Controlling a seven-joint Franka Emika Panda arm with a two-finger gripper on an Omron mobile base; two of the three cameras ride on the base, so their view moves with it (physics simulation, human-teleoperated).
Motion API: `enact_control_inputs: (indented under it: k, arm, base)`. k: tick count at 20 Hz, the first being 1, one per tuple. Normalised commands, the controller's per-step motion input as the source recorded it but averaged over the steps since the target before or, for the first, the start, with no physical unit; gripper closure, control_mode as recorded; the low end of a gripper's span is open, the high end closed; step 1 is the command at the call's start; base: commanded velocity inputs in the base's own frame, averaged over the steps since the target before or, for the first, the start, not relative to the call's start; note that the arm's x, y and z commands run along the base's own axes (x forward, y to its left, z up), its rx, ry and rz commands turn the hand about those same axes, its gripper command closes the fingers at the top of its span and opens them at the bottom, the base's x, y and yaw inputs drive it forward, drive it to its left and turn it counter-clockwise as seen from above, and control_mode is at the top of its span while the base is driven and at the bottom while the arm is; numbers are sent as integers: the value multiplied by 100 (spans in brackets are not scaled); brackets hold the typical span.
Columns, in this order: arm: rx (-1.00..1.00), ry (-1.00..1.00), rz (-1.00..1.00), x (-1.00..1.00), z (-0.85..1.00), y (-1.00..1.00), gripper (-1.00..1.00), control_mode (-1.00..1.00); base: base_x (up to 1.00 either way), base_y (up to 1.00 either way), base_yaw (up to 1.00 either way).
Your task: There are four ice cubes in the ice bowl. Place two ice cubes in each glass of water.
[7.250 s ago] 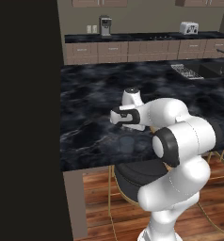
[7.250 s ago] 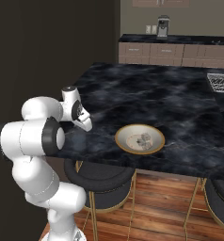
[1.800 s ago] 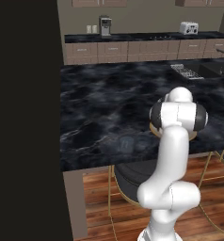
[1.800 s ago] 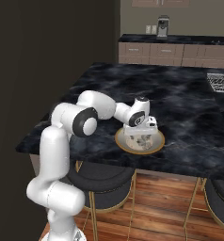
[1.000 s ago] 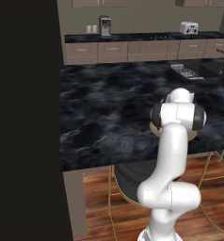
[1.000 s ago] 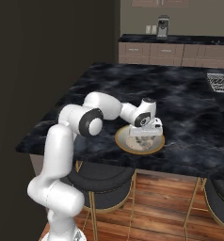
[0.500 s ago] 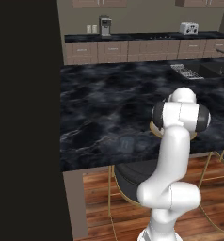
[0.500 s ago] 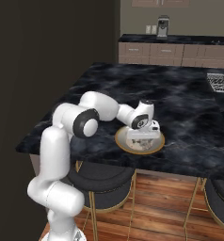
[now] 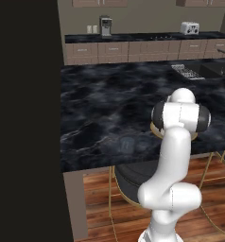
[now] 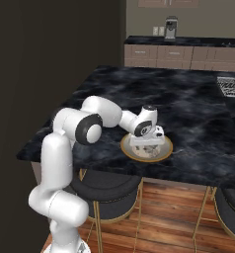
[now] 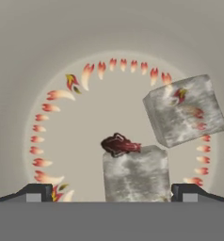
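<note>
In the hand view I look straight down into the ice bowl (image 11: pixel 76 56), cream inside with a ring of red flame marks. One ice cube (image 11: pixel 136 175) lies between my two fingertips; the gripper (image 11: pixel 113 193) is open and straddles it. A second ice cube (image 11: pixel 184 110) lies tilted beside it. In the right base view the hand reaches down into the gold-rimmed ice bowl (image 10: pixel 164 150), with the gripper (image 10: pixel 148 143) low over its middle. A faint see-through glass of water (image 9: pixel 127 142) stands on the counter left of the bowl; the ice bowl's rim (image 9: pixel 155 131) stays visible there.
The bowl sits close to the front edge of the black marble island (image 10: pixel 188 108). Black stools (image 10: pixel 107 190) stand below that edge. A back counter carries a coffee machine (image 9: pixel 105 24) and a toaster (image 9: pixel 189 27); a sink (image 9: pixel 213 70) lies at the island's far right.
The hand has settled slightly lower into the bowl and shifted a little toward the arm's side. The jaws stayed open.
</note>
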Motion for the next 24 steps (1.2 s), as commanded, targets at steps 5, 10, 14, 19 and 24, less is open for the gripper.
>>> enact_control_inputs:
  k: [5,10,14,19,24]
  arm:
    - [0,0,0,0,0,0,-100,-100]
    - [0,0,0,0,-1,-7,100,-100]
    - [0,0,0,0,-9,-14,100,-100]
    - [0,-2,0,-10,32,-2,100,-100]
    - [4,-1,0,-94,98,7,100,-100]
  base:
    - [0,0,0]
    - [0,0,0]
    - [0,0,0]
    - [0,0,0]
    - [0,0,0]
